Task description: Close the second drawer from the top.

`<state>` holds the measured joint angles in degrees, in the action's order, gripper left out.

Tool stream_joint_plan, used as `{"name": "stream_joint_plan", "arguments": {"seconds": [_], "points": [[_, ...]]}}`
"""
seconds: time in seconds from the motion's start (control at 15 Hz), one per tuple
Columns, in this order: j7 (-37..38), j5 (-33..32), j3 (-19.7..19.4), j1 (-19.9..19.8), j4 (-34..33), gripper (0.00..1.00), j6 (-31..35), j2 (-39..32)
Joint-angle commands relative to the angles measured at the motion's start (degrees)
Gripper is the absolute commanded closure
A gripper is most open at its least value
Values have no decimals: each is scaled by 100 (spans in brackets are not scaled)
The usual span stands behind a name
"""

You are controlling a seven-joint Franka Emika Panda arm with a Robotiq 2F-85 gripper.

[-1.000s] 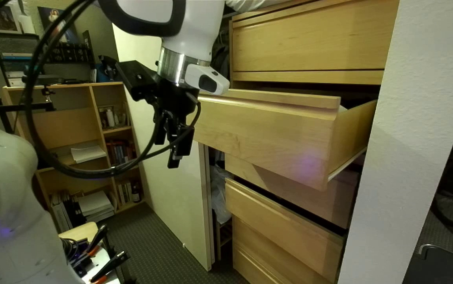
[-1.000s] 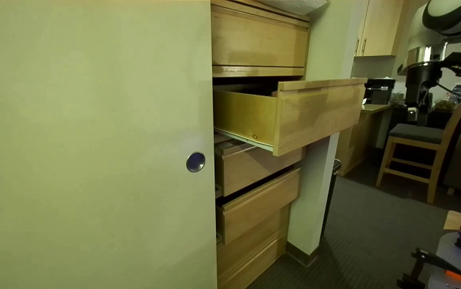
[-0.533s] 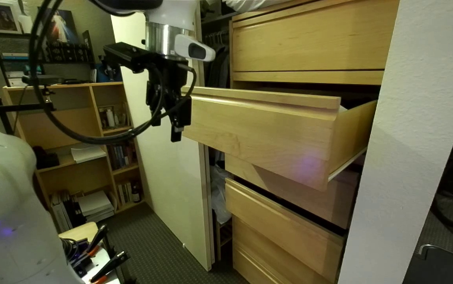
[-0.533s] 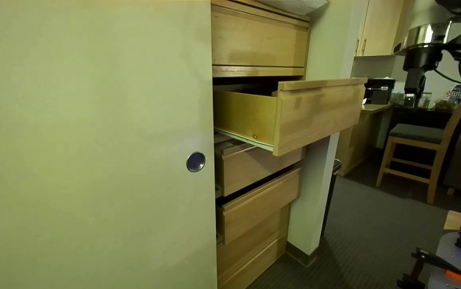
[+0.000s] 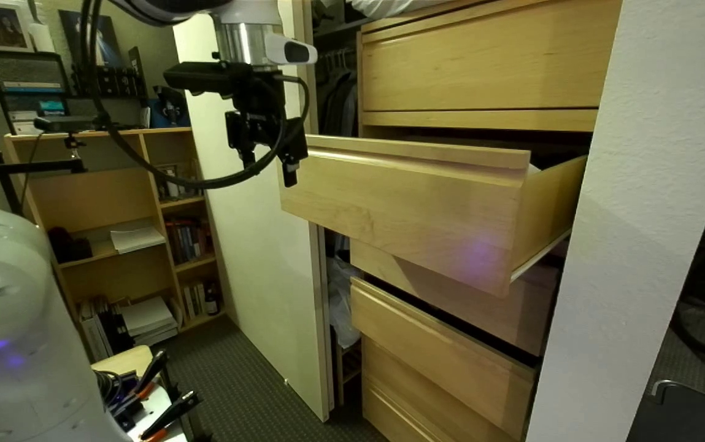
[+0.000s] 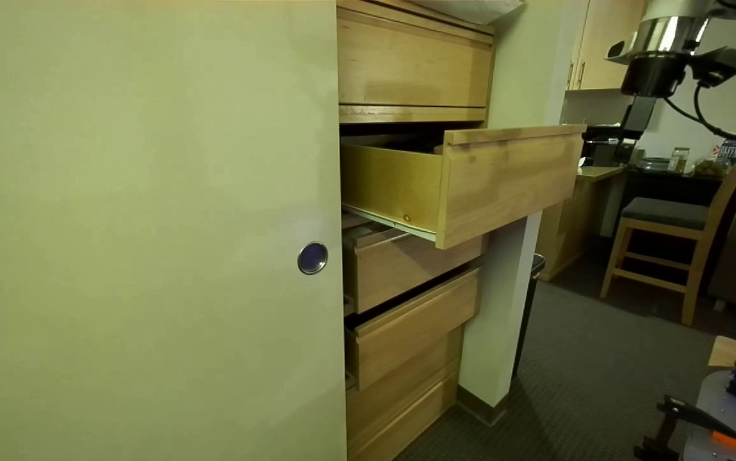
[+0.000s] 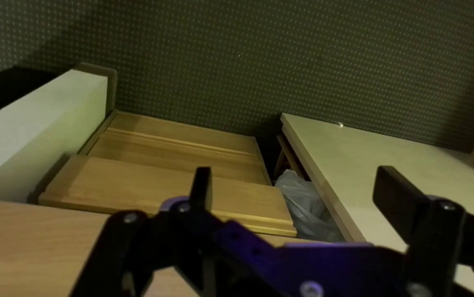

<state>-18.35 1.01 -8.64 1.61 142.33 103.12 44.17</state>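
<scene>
The second drawer from the top is pulled far out. Its plain pale wood front shows in both exterior views (image 5: 413, 212) (image 6: 508, 179), and its box side shows too. In the wrist view the drawer front (image 7: 34, 239) fills the lower left, partly hidden by my gripper. My black gripper (image 5: 269, 169) hangs pointing down by the end of the drawer front near the cream door. In an exterior view the gripper (image 6: 625, 153) is right of the drawer front with a gap between. In the wrist view the gripper's fingers (image 7: 294, 181) are wide apart with nothing between them.
The top drawer (image 5: 481, 67) is shut. Lower drawers (image 5: 438, 344) stand slightly out below. A cream door panel (image 5: 266, 294) stands beside the drawers, and a white wall end (image 5: 628, 215) is on their other side. A grey plastic bag (image 7: 307, 206) lies in the gap.
My gripper has risen from below to about the upper part of the drawer front, and has moved closer to the drawer in an exterior view. The drawer has not moved.
</scene>
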Motion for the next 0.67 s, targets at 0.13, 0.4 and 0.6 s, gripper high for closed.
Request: {"name": "stream_joint_plan", "arguments": {"seconds": [0.13,0.4,0.6], "points": [[-67,41,295,348,200,0,784,-74],[148,32,543,499,121,0,1384,-494],[434,31,668,443,-111,0,1729,-1019]]}}
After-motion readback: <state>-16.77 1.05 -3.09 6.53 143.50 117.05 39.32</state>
